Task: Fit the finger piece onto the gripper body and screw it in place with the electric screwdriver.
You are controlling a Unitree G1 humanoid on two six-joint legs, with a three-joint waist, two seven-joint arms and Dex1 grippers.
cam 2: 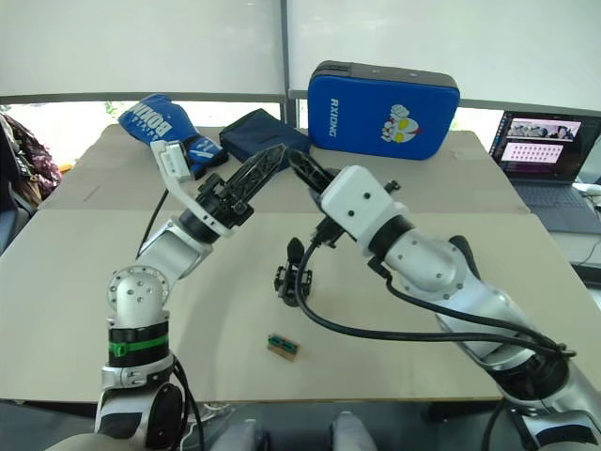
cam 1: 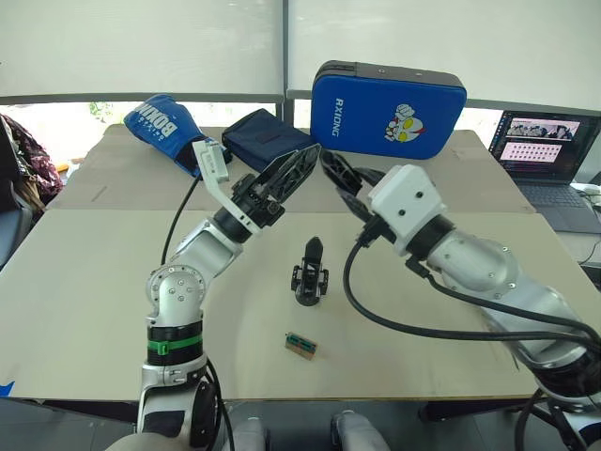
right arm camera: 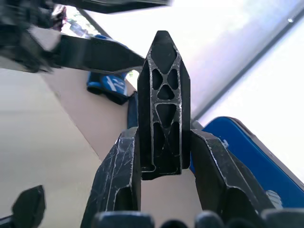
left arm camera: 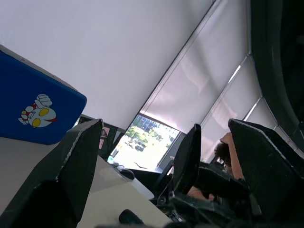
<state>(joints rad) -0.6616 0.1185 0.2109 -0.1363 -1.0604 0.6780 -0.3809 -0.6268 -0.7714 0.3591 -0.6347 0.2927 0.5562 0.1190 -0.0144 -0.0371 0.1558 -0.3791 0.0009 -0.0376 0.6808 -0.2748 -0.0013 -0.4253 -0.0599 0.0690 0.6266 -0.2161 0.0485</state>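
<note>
At the far left edge of the pale table (cam 1: 94, 282) lies a blue boxing glove (cam 1: 160, 127) with white lettering, and beside it a folded navy fabric pouch (cam 1: 268, 139). The left gripper (cam 1: 293, 174), white-bodied with two long black latticed fingers, is raised above the table's middle with its fingers spread apart and nothing between them; the left wrist view shows clear space between them. Below and between the two arms, the gripper body (cam 1: 310, 272), a small black mechanical assembly with an upright pointed finger, stands on the tabletop, touched by neither arm. A little nearer the front edge lies a small green-and-tan rectangular block (cam 1: 301, 345), which is no part of the job. To the right, the right gripper (right arm camera: 160, 142) is clamped on the finger piece (right arm camera: 161, 104), a small black ribbed plastic wedge whose pointed end stands out past the fingertips; it is held up in the air close to the left gripper's tips, well above the gripper body. Behind stands a large blue padded strike shield (cam 1: 390, 108) with a cartoon figure, and at the far right an open laptop (cam 1: 545, 150). As I judge it, only the pick-up is done: fitting the piece and driving the screw both remain, and I can pick out no electric screwdriver on the table.
</note>
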